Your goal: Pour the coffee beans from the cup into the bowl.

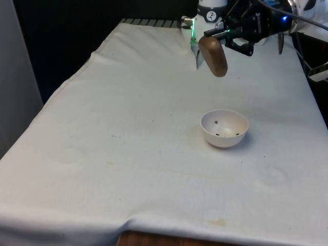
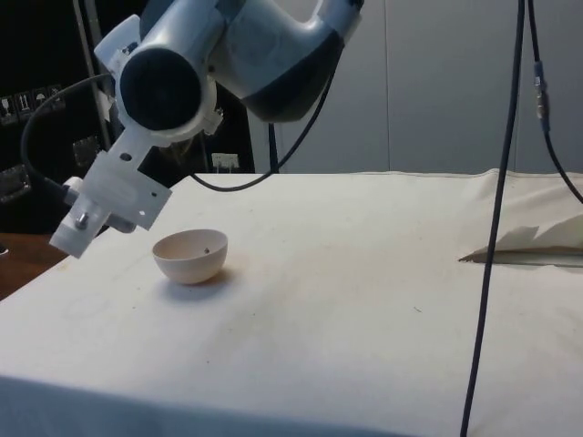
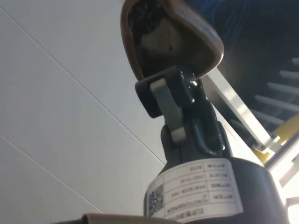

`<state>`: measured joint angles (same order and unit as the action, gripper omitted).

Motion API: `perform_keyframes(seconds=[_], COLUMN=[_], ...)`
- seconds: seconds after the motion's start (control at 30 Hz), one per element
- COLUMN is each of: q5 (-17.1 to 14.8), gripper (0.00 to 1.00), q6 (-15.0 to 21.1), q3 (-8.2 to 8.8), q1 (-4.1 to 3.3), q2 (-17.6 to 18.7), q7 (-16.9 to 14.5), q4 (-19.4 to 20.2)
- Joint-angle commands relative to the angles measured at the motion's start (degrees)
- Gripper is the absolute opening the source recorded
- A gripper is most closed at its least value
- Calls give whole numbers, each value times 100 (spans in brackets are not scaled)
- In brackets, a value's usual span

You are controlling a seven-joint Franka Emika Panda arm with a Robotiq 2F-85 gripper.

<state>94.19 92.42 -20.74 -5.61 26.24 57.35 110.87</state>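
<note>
brown cup (image 1: pixel 213 56) of coffee beans (image 3: pixel 145 17) pinched in gripper (image 1: pixel 221 37), above white bowl (image 1: pixel 224 128); label writing unreadable

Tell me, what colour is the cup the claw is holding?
Brown. The cup shows best in the front view, held up above the white bowl.

Open cloth all round the bowl

The bowl (image 1: pixel 224 128) stands alone on the table (image 1: pixel 128 154), bare cloth on every side; the held cup (image 1: pixel 213 55) hangs in the air above it, leaving the bowl's mouth unobstructed.
</note>
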Motion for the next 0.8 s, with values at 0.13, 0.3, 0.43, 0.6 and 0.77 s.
perform_keyframes(seconds=[0.13,0.3,0.43,0.6,0.77], q5=[166,321,441,579,756], gripper=[0,0,0,0,0], q6=[-246,-447,-602,-796,-1043], q3=[-63,-143,-201,-275,-378], q1=[-34,-29,-29,-34,-40], q2=[63,115,149,206,304], q7=[-97,-155,-206,-292,-395], q4=[-17,-23,-23,-29,-40])
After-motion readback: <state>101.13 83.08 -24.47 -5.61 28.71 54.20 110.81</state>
